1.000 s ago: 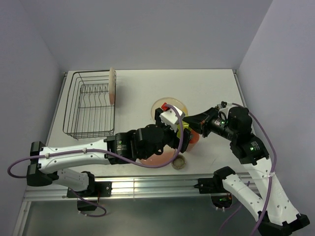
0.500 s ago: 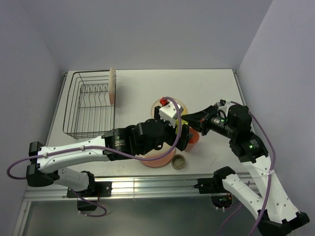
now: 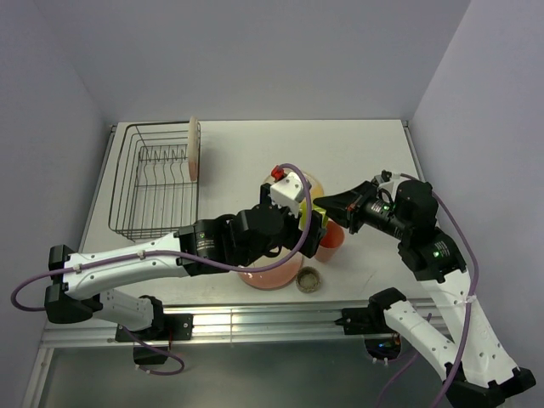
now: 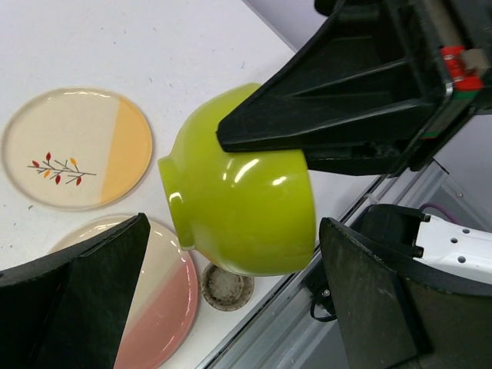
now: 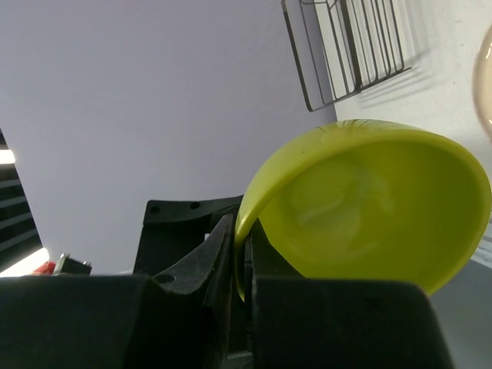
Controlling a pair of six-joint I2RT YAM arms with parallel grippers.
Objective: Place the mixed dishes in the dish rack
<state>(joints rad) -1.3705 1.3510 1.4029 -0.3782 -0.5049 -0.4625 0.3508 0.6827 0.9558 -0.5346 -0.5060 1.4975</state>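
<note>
From above, a cream plate (image 3: pixel 195 149) stood upright in the black wire dish rack (image 3: pixel 153 183) at the counter's (image 3: pixel 357 149) far left. In the left wrist view, the left tool (image 4: pixel 223 323) gaped open beside the lime-green bowl (image 4: pixel 238 207). In the right wrist view, the right tool (image 5: pixel 240 265) pinched the bowl's rim, lifted off the counter.

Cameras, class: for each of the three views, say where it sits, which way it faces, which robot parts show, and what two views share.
Top external: above and behind the arms, looking down at the table, dish rack and both arms.
Left wrist: on the left arm, facing down at the green bowl and plates; its open fingers show.
Right wrist: on the right arm, facing along its gripper, which pinches the bowl's rim.
Both wrist views share the bowl.
</note>
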